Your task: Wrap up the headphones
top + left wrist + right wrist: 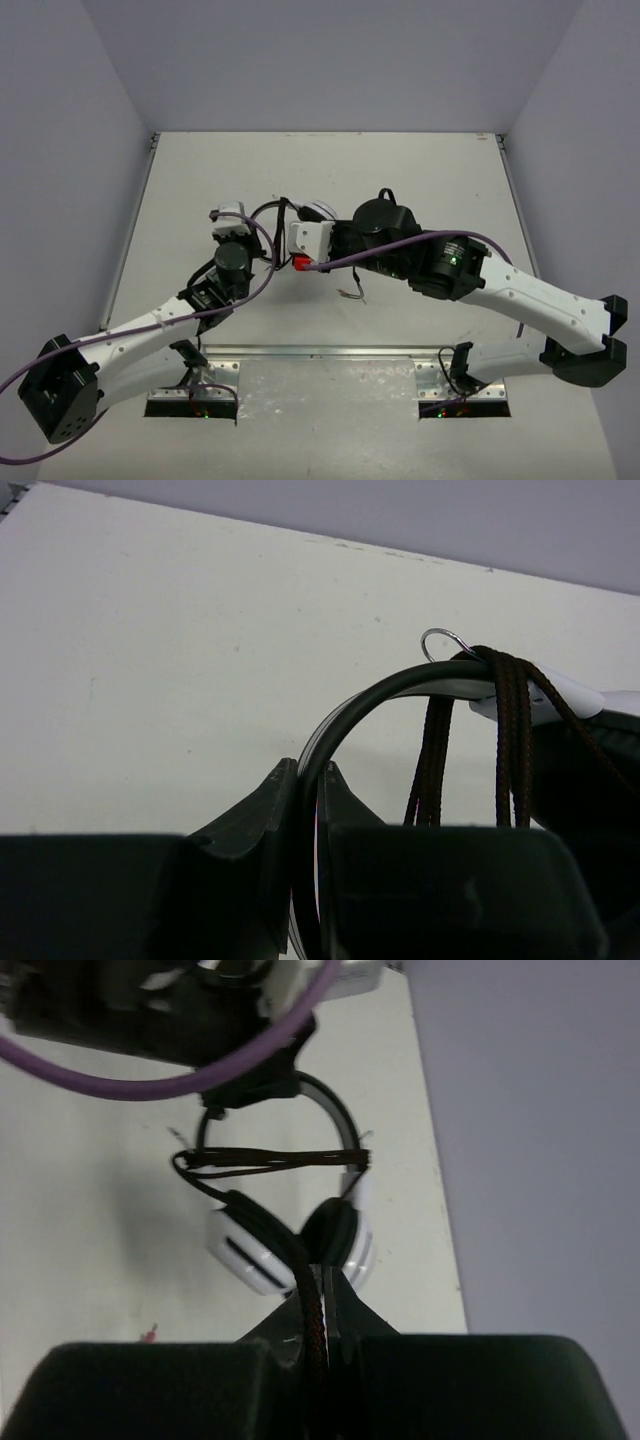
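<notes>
The headphones [245, 1250] are held up between both grippers, white earcups side by side and the black headband [335, 1115] arching away from them. My left gripper [308, 770] is shut on the headband [345, 705]. The thin dark cable [280, 1158] is wound in several turns across the headband arms, also seen in the left wrist view [510, 730]. My right gripper [320, 1285] is shut on the cable just below the earcups. In the top view the left gripper [232, 222] and right gripper [292, 238] meet at the headphones [318, 210] mid-table.
A loose cable end [352, 292] hangs above the white table [420, 180] in front of the right gripper. Purple robot cables [400, 245] drape over both arms. Grey walls enclose the table on three sides.
</notes>
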### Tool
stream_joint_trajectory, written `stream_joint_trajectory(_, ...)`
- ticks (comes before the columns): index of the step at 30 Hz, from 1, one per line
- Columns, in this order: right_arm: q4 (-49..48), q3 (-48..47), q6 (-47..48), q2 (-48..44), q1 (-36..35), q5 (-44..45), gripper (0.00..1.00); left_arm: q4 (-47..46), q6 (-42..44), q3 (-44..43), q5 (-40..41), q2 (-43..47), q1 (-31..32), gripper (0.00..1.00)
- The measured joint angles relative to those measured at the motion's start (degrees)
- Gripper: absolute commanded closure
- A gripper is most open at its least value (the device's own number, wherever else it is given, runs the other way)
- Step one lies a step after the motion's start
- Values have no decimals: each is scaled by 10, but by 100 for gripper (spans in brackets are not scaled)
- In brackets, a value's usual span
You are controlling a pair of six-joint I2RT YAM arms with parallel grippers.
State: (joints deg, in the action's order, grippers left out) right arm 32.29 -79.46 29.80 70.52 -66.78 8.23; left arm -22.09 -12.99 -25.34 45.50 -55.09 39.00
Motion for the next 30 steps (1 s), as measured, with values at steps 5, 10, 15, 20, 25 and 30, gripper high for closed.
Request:
stream_joint_trajectory(5, -5, -43, 67, 21, 37, 81, 98, 9, 32, 10, -68, 21, 19, 100)
stream_joint_trajectory(10, -3, -56, 99, 29, 134, 78, 98, 7, 48, 26, -135, 67, 59, 99)
stream_joint_trajectory(15, -35, -30, 129, 32, 211, 65, 94, 9, 67, 33, -173, 130, 99, 100)
stream_joint_trajectory(20, -47, -17, 132, 33, 283, 31, 98, 11, 83, 33, -187, 132, 122, 100)
stream_joint_trajectory(25, -68, 6, 105, 33, 309, -29, 98, 23, 85, 33, -200, 140, 135, 100)
stream_joint_trajectory(30, -92, 54, 47, 47, 358, -87, 99, 57, 85, 15, -216, 186, 140, 100)
